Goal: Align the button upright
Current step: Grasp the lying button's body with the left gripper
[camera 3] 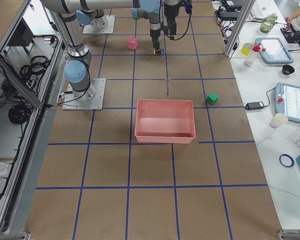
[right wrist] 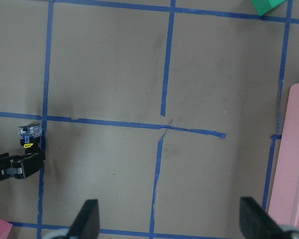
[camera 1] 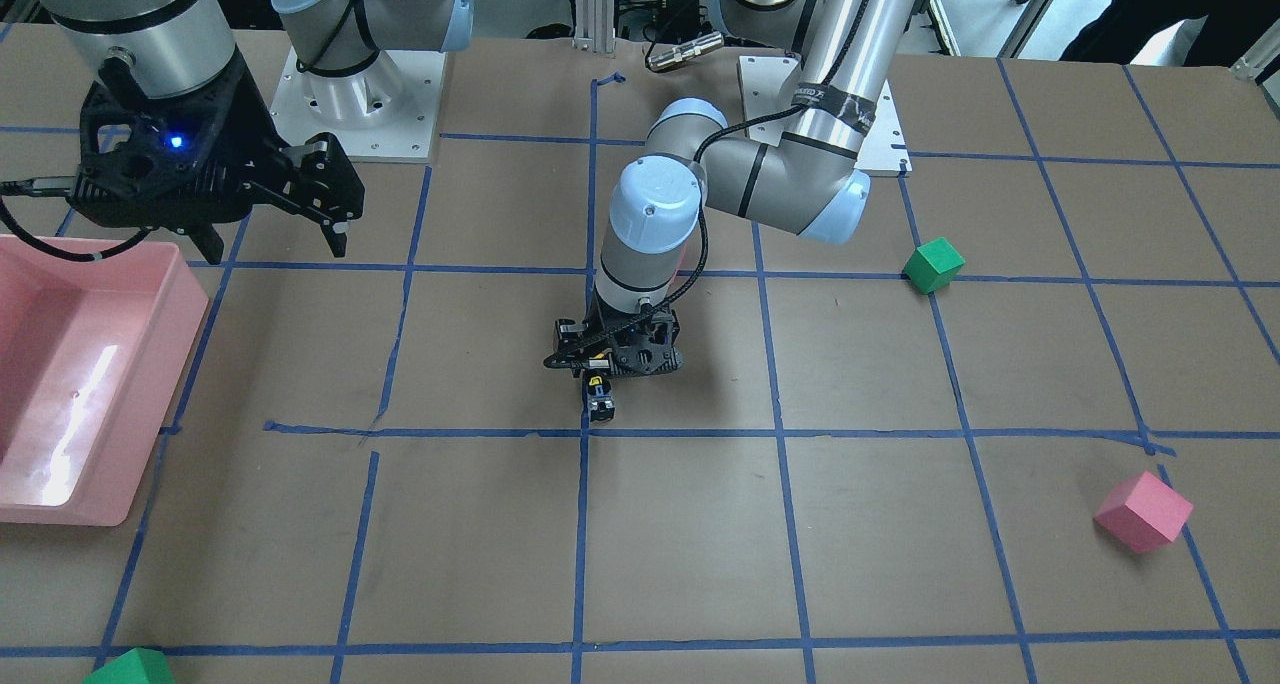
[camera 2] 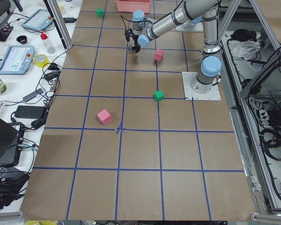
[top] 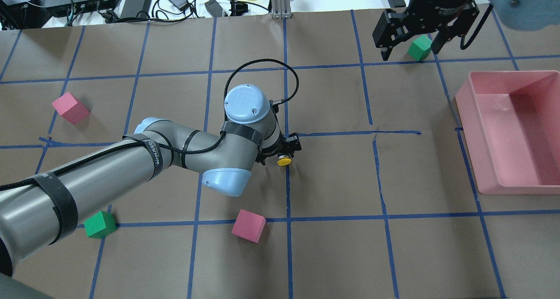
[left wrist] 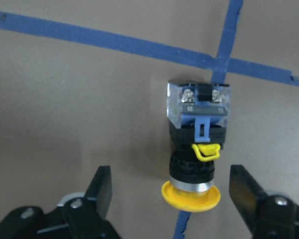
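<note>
The button lies on its side on the brown paper, on a blue tape line. Its yellow cap points toward my left gripper and its clear grey base block points away. It also shows in the front view and the overhead view. My left gripper is open and low over the table, with one finger on each side of the cap and a gap on both sides. My right gripper is open and empty, high above the far right of the table.
A pink bin stands at the right. Pink cubes and green cubes lie scattered on the paper. The left forearm stretches across the table's left half.
</note>
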You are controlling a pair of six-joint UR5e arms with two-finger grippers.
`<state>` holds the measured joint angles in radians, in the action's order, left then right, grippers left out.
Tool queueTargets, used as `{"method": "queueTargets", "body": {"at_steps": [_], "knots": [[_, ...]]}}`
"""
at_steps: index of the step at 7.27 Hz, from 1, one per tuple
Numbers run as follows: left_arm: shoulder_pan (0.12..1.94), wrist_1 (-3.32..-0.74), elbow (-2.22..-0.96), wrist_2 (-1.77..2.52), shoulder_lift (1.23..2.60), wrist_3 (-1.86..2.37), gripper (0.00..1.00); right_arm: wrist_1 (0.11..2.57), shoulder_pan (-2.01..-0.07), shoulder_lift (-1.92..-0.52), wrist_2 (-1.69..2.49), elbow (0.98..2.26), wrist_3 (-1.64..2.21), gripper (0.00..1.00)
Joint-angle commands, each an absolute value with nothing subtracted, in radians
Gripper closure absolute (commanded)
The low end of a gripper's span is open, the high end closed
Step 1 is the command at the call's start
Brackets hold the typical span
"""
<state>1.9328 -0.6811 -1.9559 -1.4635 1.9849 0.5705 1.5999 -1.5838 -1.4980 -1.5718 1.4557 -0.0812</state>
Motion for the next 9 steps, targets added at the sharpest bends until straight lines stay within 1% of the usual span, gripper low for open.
{"method": "queueTargets", "body": {"at_steps": [1,3,4,6,7,8,9], "knots": [[1.933,-0.68,-1.956,-1.447,1.996,0.571,0.33,1.597,-1.585,-1.497,-1.572,1.457,-0.081,0.0],[1.933,-0.681,-1.953,-1.428,1.996,0.571,0.83,1.617,-1.586,-1.494,-1.572,1.457,-0.081,0.0],[1.933,-0.686,-1.951,-1.424,1.994,0.58,1.0,1.615,-1.586,-1.5,-1.574,1.457,-0.08,0.0],[1.933,-0.699,-1.921,-1.332,1.988,0.671,1.0,1.615,-1.588,-1.502,-1.571,1.456,-0.08,0.0],[1.933,-0.833,-1.869,-1.332,1.977,0.739,1.0,1.614,-1.589,-1.502,-1.571,1.456,-0.081,0.0],[1.933,-1.021,-1.803,-1.325,1.971,0.783,1.0,1.611,-1.589,-1.502,-1.569,1.457,-0.081,0.0],[1.933,-1.132,-1.763,-1.265,1.973,0.854,1.0,1.614,-1.589,-1.5,-1.571,1.457,-0.081,0.0]]}}
